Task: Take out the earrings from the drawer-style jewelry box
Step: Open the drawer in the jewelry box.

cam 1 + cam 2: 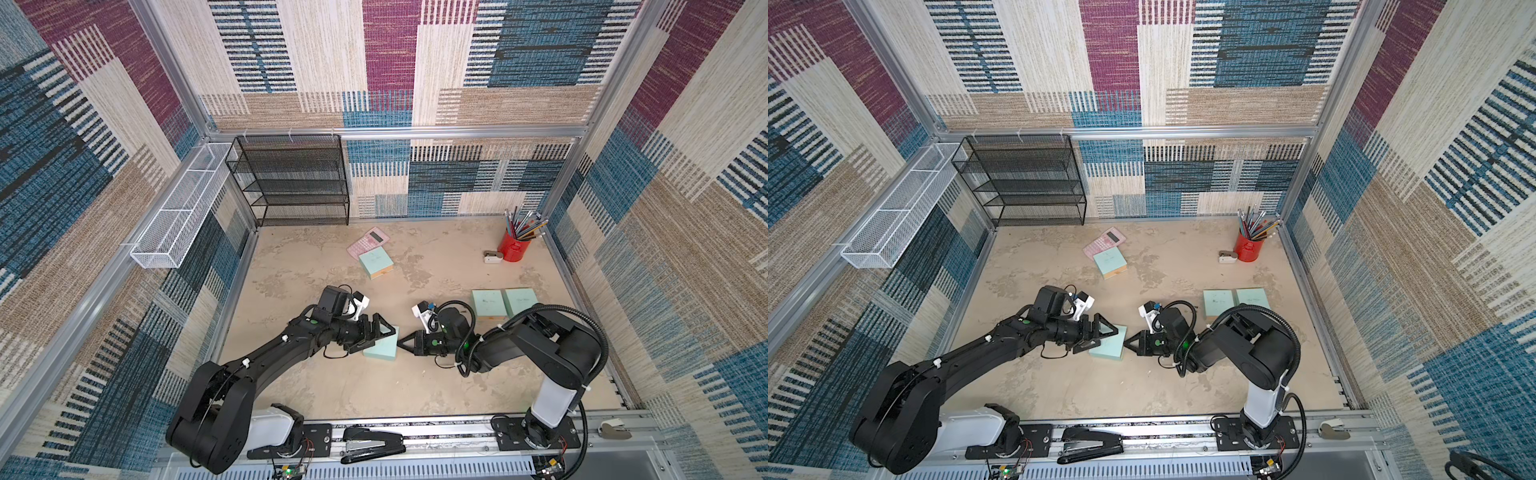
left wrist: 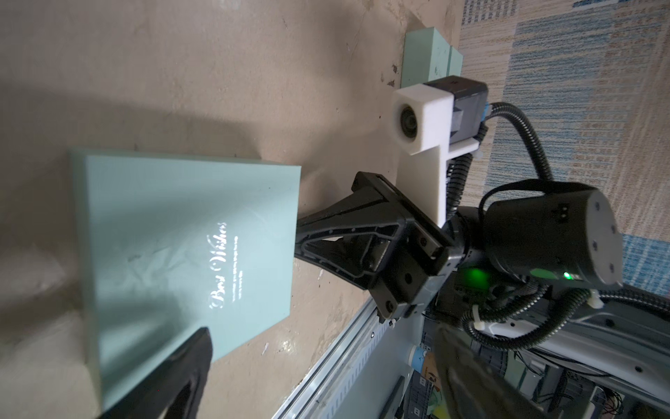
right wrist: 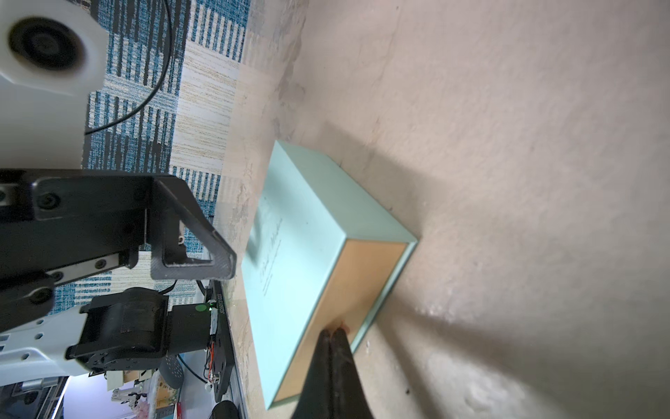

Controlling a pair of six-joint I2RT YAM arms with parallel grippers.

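The mint-green drawer-style jewelry box (image 1: 380,348) (image 1: 1108,344) lies on the floor between my two arms. My left gripper (image 1: 380,336) (image 1: 1105,337) stands open, its fingers straddling the box's left end; one finger (image 2: 181,362) lies over the lid (image 2: 188,246). My right gripper (image 1: 400,344) (image 3: 335,331) is shut, its tips pressed against the tan drawer front (image 3: 362,290) and pinching a small reddish pull tab there. The drawer sits closed inside the sleeve. The earrings are hidden.
Another mint box (image 1: 376,262) lies by a pink calculator (image 1: 368,241). Two more boxes (image 1: 503,302) sit behind my right arm. A red pencil cup (image 1: 514,245), a black mesh shelf (image 1: 291,178) and a white wire basket (image 1: 178,208) line the back and left; a stapler (image 1: 372,446) rests on the front rail.
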